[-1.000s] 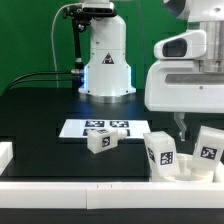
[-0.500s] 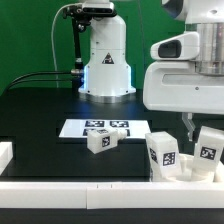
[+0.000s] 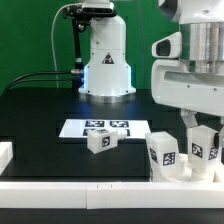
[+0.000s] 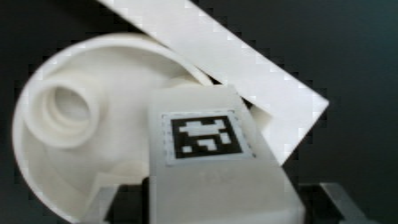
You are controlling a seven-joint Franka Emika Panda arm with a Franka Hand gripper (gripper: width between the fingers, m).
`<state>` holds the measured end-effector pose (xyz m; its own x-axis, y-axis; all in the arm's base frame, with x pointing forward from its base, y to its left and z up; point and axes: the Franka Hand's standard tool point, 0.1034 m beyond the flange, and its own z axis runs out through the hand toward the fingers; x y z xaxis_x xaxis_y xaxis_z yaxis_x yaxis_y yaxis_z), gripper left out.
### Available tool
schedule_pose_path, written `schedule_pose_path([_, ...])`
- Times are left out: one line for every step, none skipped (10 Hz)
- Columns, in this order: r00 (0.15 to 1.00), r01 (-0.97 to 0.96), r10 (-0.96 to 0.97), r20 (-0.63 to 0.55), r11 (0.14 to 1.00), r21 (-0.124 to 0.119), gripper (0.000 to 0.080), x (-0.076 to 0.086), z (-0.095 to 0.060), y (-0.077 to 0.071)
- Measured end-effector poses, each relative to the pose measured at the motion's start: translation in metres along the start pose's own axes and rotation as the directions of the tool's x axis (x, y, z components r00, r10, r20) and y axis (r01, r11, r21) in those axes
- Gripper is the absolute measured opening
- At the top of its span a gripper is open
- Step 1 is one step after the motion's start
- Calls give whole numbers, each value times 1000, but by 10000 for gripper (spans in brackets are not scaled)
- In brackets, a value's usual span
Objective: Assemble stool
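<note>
Black surface (image 3: 40,110), green backdrop (image 3: 30,30): hand (image 3: 204,132) clamped on a tagged leg (image 3: 205,150).
Leg upright over the round seat (image 4: 80,150), exterior view's right; seat socket (image 4: 71,108) just beside its lower end.

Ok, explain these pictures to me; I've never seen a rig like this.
The white machine is a robot arm. Its hand is the two-fingered part at the exterior view's right. One picture comes from a camera standing off the arm, the other from a camera on its wrist. On the black table are a flat marker board, a loose leg lying down, an upright leg and the round seat. The hand is closed on the held leg, whose tag shows mid-view in the wrist picture.
</note>
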<state>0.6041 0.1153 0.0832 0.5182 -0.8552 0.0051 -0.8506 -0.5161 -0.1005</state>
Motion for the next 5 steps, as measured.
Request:
schedule_pose_path([996, -94, 94, 4, 996, 1, 349, 0, 0, 1])
schedule_pose_path([972, -236, 236, 11, 972, 6, 350, -3, 1, 1])
schedule_pose_path([950, -313, 313, 11, 950, 11, 350, -4, 1, 2])
schedule_pose_path([941, -340, 339, 14, 941, 11, 350, -4, 1, 2])
schedule_pose_path([907, -421, 421, 24, 907, 10, 350, -4, 1, 2])
